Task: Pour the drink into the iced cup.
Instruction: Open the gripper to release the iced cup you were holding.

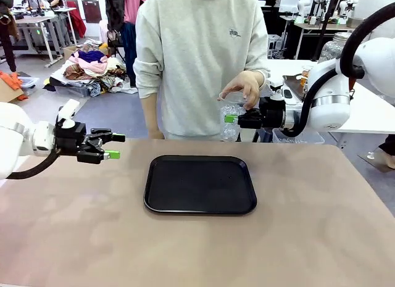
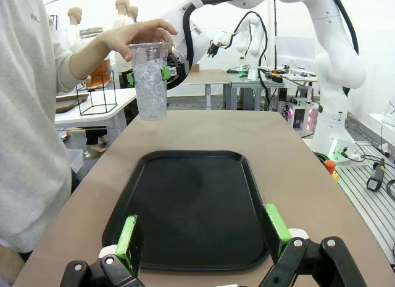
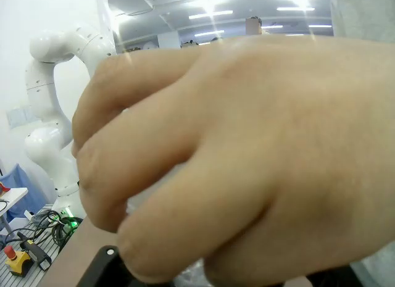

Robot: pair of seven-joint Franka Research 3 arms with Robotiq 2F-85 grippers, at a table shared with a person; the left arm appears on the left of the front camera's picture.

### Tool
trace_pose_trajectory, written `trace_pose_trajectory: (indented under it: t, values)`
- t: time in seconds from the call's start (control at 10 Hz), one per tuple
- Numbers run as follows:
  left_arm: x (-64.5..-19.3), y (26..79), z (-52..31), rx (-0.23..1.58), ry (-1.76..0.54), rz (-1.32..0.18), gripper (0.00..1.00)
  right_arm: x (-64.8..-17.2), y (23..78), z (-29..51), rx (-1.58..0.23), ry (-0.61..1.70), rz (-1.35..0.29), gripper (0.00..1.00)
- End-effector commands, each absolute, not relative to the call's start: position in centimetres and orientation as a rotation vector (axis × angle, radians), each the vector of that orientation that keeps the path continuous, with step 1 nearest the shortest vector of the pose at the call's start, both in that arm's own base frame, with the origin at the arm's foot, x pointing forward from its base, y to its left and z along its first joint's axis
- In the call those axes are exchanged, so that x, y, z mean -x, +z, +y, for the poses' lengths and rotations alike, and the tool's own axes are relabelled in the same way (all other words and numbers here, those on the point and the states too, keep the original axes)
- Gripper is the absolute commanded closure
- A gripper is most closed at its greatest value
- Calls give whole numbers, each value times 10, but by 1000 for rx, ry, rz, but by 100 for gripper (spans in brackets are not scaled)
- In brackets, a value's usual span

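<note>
Hand holds iced cup.

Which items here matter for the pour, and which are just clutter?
For the job:
- iced cup, held by its rim in the person's hand
- right gripper, gripping the cup
- left gripper, open, holding nothing
- black tray on the table

Just lying about:
- clothes pile on the floor

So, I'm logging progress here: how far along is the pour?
Barely started. The person's hand holds the iced cup from above, level with the right gripper. That gripper grips it too. The left gripper is open and empty; the tray is bare. Pouring remains.
</note>
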State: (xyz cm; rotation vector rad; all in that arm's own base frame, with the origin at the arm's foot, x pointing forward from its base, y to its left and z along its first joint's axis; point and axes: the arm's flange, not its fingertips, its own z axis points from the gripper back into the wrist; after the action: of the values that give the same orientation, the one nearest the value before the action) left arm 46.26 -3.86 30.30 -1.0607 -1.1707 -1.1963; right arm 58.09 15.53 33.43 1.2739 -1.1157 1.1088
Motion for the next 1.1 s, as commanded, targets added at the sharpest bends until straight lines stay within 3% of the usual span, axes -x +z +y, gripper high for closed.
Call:
trace_pose_trajectory:
  t: [0.0,1.0]
  values:
    - [-463,305,-40,1065,-1193,-1177,0,-579,339,156,-1275,1118,-1127,35]
    - [-463,305,-40,1065,-1193,-1177,0,-579,339,156,-1275,1118,-1127,35]
